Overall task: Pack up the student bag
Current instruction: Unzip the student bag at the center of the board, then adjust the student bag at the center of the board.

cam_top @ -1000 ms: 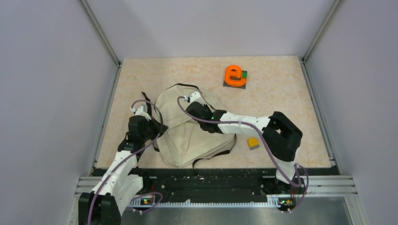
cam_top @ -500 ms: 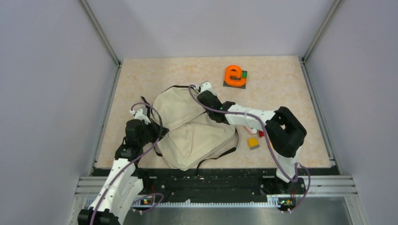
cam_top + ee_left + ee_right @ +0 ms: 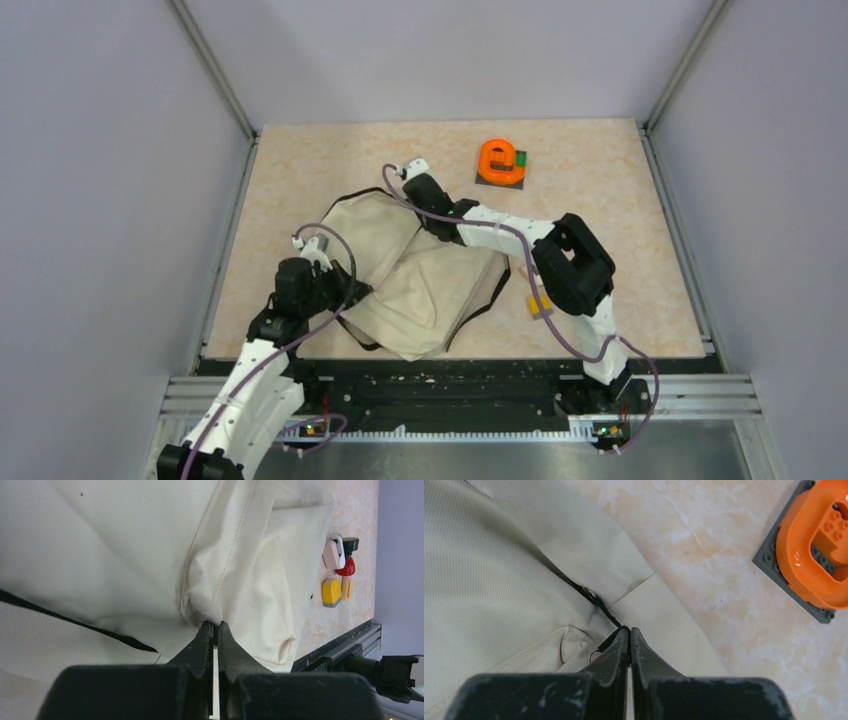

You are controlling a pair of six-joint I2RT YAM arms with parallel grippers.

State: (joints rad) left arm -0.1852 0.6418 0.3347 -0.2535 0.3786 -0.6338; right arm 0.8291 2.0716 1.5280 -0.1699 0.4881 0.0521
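The student bag [image 3: 425, 280] is a beige fabric backpack with black straps, lying crumpled in the middle of the table. My left gripper [image 3: 356, 296] is at its near left side and is shut on a pinched fold of the bag's fabric [image 3: 202, 611]. My right gripper [image 3: 404, 180] is at the bag's far edge, shut on a thin black zipper pull cord [image 3: 610, 617] that runs from a closed black zipper seam. The bag's inside is hidden.
An orange ring on a grey studded baseplate [image 3: 501, 161] stands at the far middle, just right of my right gripper [image 3: 628, 630]. A yellow block [image 3: 540, 303] with small red and pink pieces [image 3: 337, 560] lies right of the bag, under my right arm.
My right gripper has moved toward the far edge with the zipper cord. My left gripper has drawn back toward the near edge with the fabric. The bag has shifted and stretched between them.
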